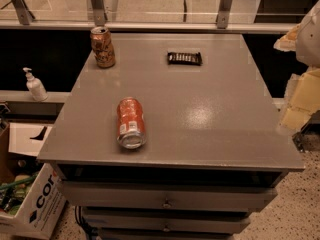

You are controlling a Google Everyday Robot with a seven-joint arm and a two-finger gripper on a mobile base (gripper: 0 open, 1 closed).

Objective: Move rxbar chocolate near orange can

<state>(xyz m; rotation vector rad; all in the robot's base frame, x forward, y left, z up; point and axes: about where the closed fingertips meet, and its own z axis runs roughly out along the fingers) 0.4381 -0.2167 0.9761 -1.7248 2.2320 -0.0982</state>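
Evidently the gripper [301, 91] is held at the right edge of the view, beyond the right side of the grey table [220, 119]; it is spread open. Little of the arm is shown, so its pose cannot be read. The rxbar chocolate [184, 58] lies flat at the far middle of the table, untouched. The orange can [102, 47] stands upright at the far left corner, apart from the bar. The approach is judged to be in hand: next, the gripper must be carried over the bar, lowered and closed across its narrow width.
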